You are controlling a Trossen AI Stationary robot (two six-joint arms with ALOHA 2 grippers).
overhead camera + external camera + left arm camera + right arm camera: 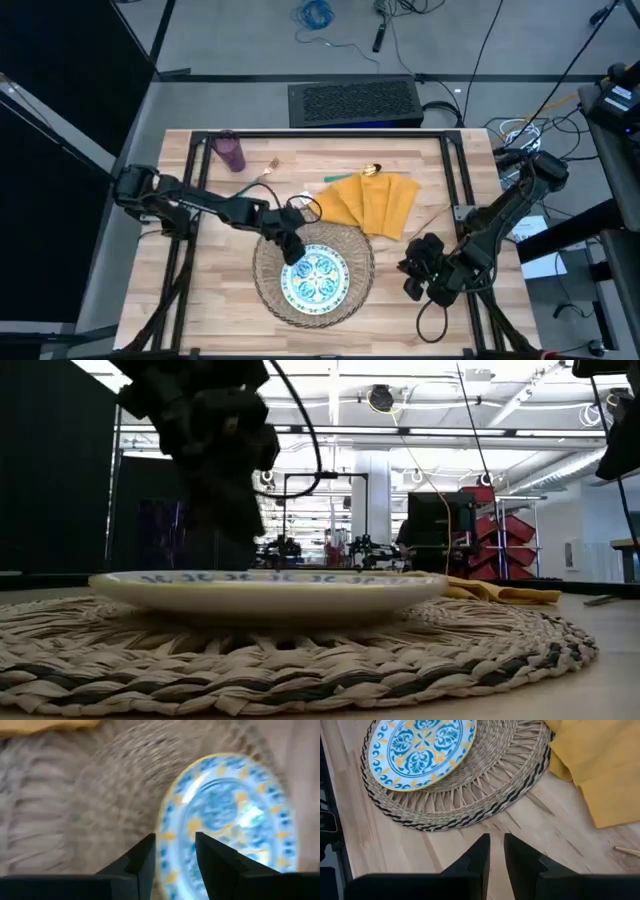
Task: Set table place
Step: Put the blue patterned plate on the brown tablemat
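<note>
From above, the plate (317, 277) sits on the woven placemat (355, 250) near the front middle of the table (200, 300), with the left gripper (290, 247) hovering at the plate's far-left edge; the yellow napkin (375, 202) lies just behind the mat, overlapping its rim, the purple cup (231, 152) stands at the far left, and cutlery (268, 172) lies scattered near it. The right gripper (420, 268) waits right of the mat. In the low view, the plate (270, 592) rests flat on the mat (300, 660), and the left arm hangs above its left part. The left wrist view shows the left gripper (175, 851) with a narrow gap, holding nothing, just above the plate's rim (167, 835). The right wrist view shows the right gripper (496, 849) nearly closed and empty over bare wood. The plate looks placed, slightly in front of the mat's centre; I judge the left arm should rise clear without nudging the rim before fetching the napkin. No brand, label or writing is readable.
</note>
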